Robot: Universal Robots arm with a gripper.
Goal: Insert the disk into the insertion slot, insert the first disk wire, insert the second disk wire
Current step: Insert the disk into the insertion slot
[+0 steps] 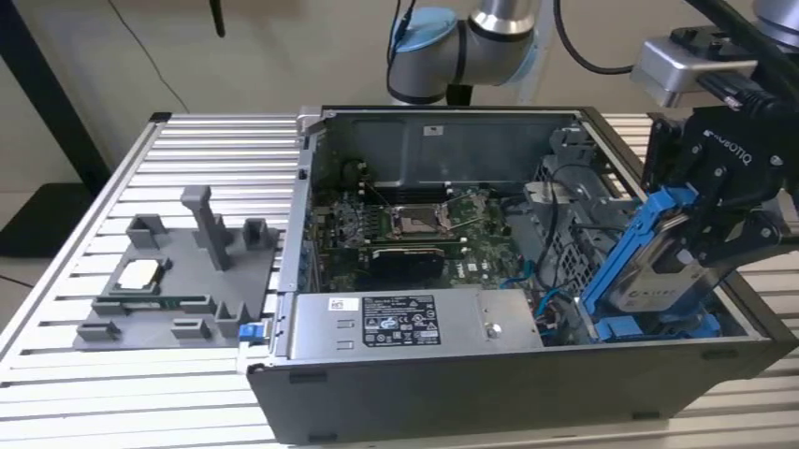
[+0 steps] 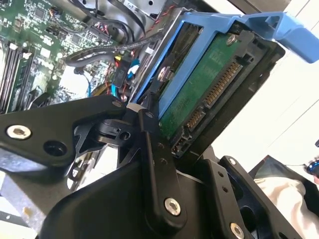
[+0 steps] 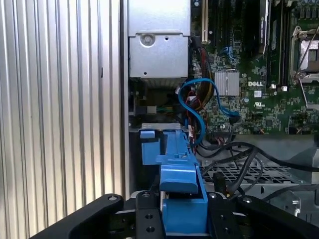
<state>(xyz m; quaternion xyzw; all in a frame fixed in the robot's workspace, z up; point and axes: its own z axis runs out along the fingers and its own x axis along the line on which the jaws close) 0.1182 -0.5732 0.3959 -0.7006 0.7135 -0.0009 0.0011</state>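
**The black gripper (image 1: pixel 705 238) is shut tight on the disk, which leans over its slot.**

The flat silver-grey disk in its bright blue plastic frame (image 1: pixel 656 276) is tilted inside the big dark grey computer case (image 1: pixel 500 383), at the exterior view's right. Its low end sits down by the dark slot with blue rails (image 1: pixel 661 327); I cannot tell if they touch. Its high end sticks up near the case's top edge. In the second wrist view a black finger (image 2: pixel 154 149) presses the disk's side, and the green underside with its plug edge (image 2: pixel 199 89) is bare. In the first wrist view a looping blue wire (image 3: pixel 192 107) and some black wires (image 3: pixel 239 154) lie close beside the blue frame. The ribbed silver table (image 3: pixel 60 99) runs along the case wall on the other side.
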